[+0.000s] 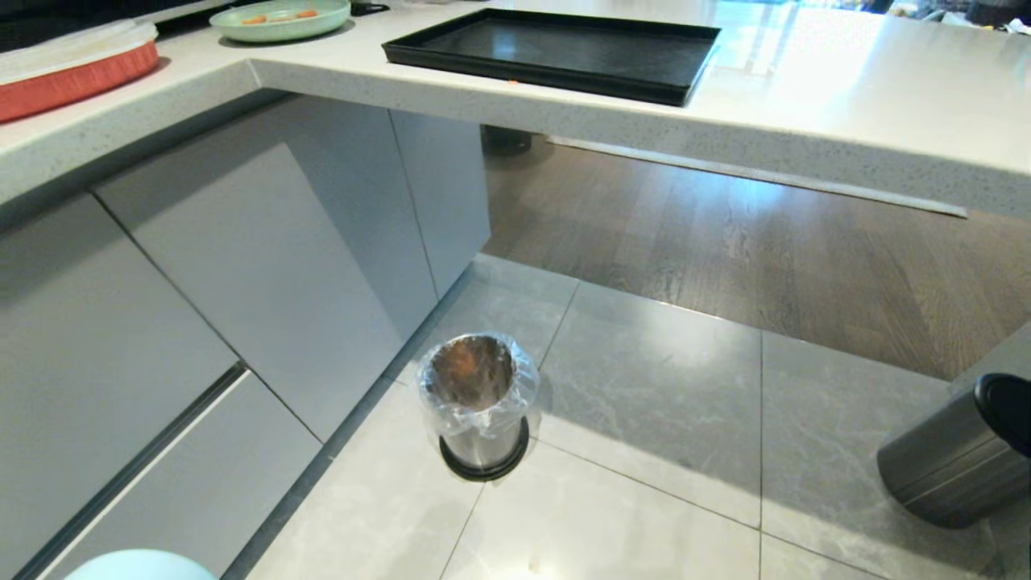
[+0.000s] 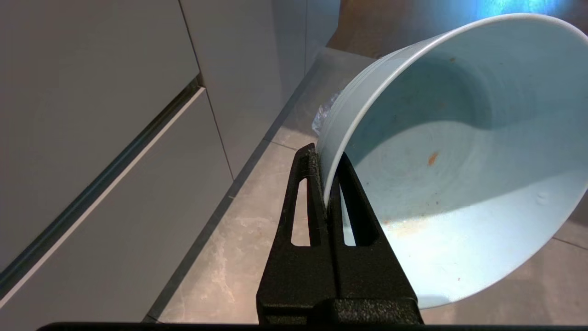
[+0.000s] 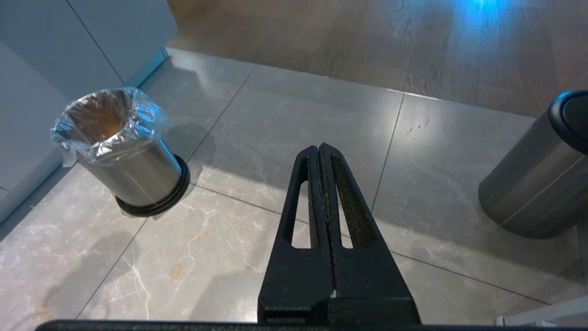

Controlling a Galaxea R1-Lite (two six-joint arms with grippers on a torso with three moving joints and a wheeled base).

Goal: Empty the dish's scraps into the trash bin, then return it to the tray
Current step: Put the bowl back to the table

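My left gripper (image 2: 327, 158) is shut on the rim of the pale-blue dish (image 2: 459, 184), which hangs tilted on its side over the floor. Only small orange specks of scraps (image 2: 432, 158) cling inside it. The dish's edge (image 1: 141, 565) peeks in at the bottom left of the head view. The steel trash bin (image 1: 479, 407) with its clear liner stands on the grey tiles by the cabinets, also seen as the trash bin (image 3: 120, 151) in the right wrist view. The black tray (image 1: 556, 52) lies bare on the counter above. My right gripper (image 3: 319, 149) hangs shut and holds nothing.
A steel bin with a black lid (image 1: 958, 451) stands at the right. A pale-green plate (image 1: 280, 18) with carrot pieces and a red-rimmed dish (image 1: 72, 68) sit on the counter. Grey cabinet fronts (image 1: 201, 266) line the left side; wooden floor (image 1: 765, 258) lies beyond the tiles.
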